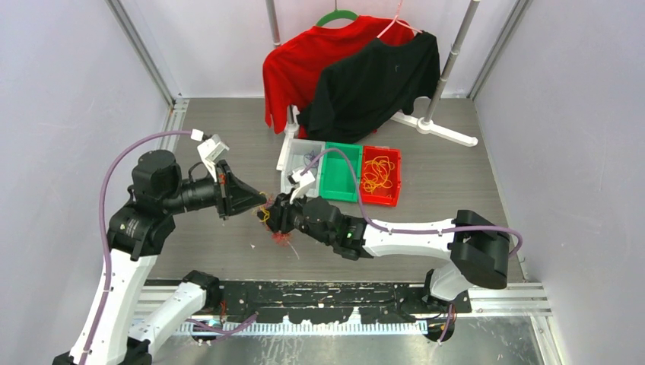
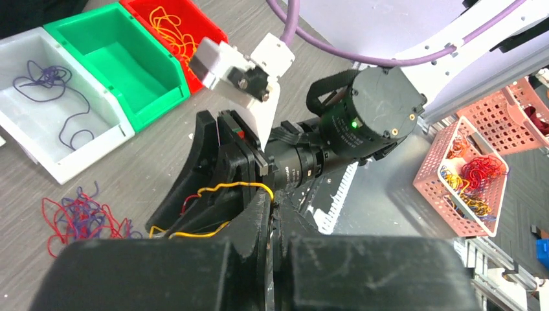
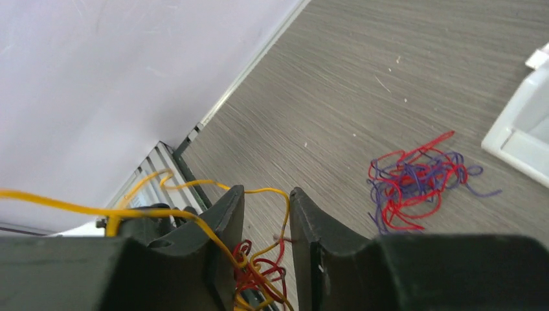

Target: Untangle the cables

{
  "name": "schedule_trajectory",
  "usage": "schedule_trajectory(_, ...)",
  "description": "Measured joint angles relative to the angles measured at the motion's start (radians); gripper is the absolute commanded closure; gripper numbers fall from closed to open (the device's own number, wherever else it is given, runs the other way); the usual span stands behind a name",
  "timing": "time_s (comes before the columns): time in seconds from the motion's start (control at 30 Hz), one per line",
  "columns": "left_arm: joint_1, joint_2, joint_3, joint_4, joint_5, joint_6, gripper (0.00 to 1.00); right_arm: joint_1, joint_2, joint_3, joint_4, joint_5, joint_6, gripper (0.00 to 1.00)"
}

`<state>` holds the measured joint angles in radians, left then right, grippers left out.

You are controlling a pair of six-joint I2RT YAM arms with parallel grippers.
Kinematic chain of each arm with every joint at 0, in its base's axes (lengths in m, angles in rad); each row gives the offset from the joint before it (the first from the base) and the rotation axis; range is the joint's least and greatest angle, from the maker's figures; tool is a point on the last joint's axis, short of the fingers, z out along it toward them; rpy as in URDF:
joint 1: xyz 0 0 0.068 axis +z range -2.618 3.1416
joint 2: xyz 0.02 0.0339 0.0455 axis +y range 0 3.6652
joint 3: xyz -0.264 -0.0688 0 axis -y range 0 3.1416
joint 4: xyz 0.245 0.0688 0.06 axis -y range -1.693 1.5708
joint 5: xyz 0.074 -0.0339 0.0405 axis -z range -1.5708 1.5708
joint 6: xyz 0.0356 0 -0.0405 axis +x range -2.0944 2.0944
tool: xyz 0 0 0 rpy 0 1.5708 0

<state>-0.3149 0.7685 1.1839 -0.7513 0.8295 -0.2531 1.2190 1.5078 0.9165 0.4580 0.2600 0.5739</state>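
- Cables [image 1: 265, 214]: a small yellow-and-red knot hung between the two grippers, above the table [image 1: 441, 182] and near the white bin [image 1: 290, 161].
- Second lot: a loose red-and-purple heap [image 3: 414, 181] lay on the table just beside the grippers, touched by neither.
- Bins: purple strands [image 2: 45, 81] in the white bin, yellow strands [image 2: 169, 29] in the red bin [image 1: 379, 200]. The green bin [image 1: 344, 175] looked empty.
- Left gripper [image 2: 272, 210]: clenched tight. The yellow cable [image 2: 226, 188] ran into the seam between its fingers, so I read it as pinching that strand.
- Right gripper [image 3: 265, 194]: jaws stood apart with a narrow gap. The yellow cable and red strands [image 3: 256, 269] passed through the gap, with nothing clamped that I could see.
- Step in hand, my read: separating the yellow cable from the red strands. Mid-task, since the heap was untouched.
- Next move would call for the right gripper to pinch red only, then for both arms to draw apart along the yellow cable. Grabbing both colours would likely just tighten the knot.
- Axis: the yellow cable was stretched roughly left-to-right in the top view, from left gripper to right gripper, dipping slightly toward the right one. It looped over a finger of the right gripper.
- The heap had no usable long axis, just a roundish clump.
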Motion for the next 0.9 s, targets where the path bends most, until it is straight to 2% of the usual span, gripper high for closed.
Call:
schedule_trajectory(0.3,0.0,0.032,0.053,-0.014,-0.024,0.06,1.0,-0.004,0.0,-0.087,0.065,0.034,0.032,0.71)
schedule_trajectory(0.47,0.0,0.051,0.126,-0.035,-0.043,0.093,1.0,-0.004,0.0,-0.1,0.103,0.074,0.035,0.72)
schedule_trajectory(0.57,0.0,0.064,0.175,-0.039,-0.053,0.114,1.0,-0.004,0.0,-0.12,0.114,0.097,0.035,0.7)
schedule_trajectory(0.7,0.0,0.076,0.244,-0.039,-0.07,0.139,1.0,-0.004,0.008,-0.158,0.107,0.119,0.034,0.62)
schedule_trajectory(0.9,0.0,0.088,0.316,-0.05,-0.093,0.169,1.0,-0.004,0.038,-0.169,0.093,0.134,0.031,0.61)
